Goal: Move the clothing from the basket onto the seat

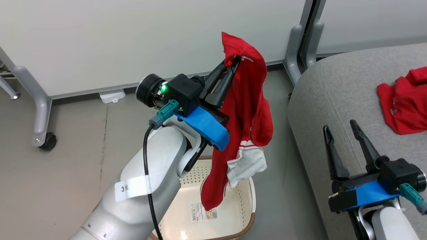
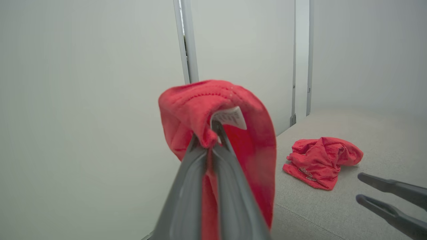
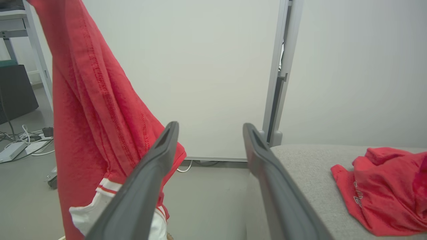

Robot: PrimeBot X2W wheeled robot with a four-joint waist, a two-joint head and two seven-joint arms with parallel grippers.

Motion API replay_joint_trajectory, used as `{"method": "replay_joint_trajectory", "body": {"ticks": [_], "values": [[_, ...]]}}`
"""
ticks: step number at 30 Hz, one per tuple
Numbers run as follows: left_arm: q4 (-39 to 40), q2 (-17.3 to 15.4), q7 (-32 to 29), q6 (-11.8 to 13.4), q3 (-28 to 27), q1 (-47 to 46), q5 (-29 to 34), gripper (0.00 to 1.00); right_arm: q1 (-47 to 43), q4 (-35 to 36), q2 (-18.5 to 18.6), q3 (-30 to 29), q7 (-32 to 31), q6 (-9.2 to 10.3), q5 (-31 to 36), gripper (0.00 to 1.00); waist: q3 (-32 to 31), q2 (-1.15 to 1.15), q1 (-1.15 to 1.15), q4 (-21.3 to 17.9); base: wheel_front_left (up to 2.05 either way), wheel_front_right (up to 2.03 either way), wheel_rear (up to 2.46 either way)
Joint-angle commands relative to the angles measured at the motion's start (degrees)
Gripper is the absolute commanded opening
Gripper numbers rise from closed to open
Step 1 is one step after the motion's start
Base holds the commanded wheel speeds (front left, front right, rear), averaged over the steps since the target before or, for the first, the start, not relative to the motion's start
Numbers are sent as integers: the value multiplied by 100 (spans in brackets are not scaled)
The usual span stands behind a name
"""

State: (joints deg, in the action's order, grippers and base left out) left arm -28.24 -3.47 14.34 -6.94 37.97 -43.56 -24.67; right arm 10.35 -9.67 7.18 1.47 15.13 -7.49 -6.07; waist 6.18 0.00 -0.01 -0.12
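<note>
My left gripper (image 1: 233,65) is shut on the top of a red garment (image 1: 245,110) with white trim, which hangs down over the cream basket (image 1: 248,186) on the floor. In the left wrist view the gripper (image 2: 213,133) pinches the red cloth (image 2: 253,146) near a white label. A second piece of red clothing (image 1: 405,103) lies crumpled on the grey seat (image 1: 337,96) at the right. My right gripper (image 1: 340,128) stands open over the seat's left edge, empty; its fingers (image 3: 156,166) frame the hanging garment (image 3: 90,116) and the seat (image 3: 307,163).
A white partition wall (image 1: 133,43) with grey wheeled feet (image 1: 43,133) stands behind. The basket's bare bottom carries a label sticker (image 1: 201,211). Cables and a power strip (image 3: 20,146) lie on the grey floor at the left.
</note>
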Motion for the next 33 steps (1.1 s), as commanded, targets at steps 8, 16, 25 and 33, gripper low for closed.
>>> {"method": "replay_joint_trajectory", "body": {"ticks": [8,16,25,33], "values": [[185,-23,-133,66,90,44,-73,0,-224,-24,-67,37,4,-1,-12,100,-192,0,1,39,0,0,0],[306,-74,-167,113,108,113,-127,0,-244,-35,4,136,4,-1,-35,100,-288,0,1,80,0,0,0],[393,-101,-202,160,175,158,-143,0,-15,-6,131,551,4,-1,-57,100,-279,0,1,107,0,0,0],[469,-116,-223,186,228,74,-143,0,514,-79,316,1277,4,-1,-57,100,-174,0,1,127,0,0,0]]}}
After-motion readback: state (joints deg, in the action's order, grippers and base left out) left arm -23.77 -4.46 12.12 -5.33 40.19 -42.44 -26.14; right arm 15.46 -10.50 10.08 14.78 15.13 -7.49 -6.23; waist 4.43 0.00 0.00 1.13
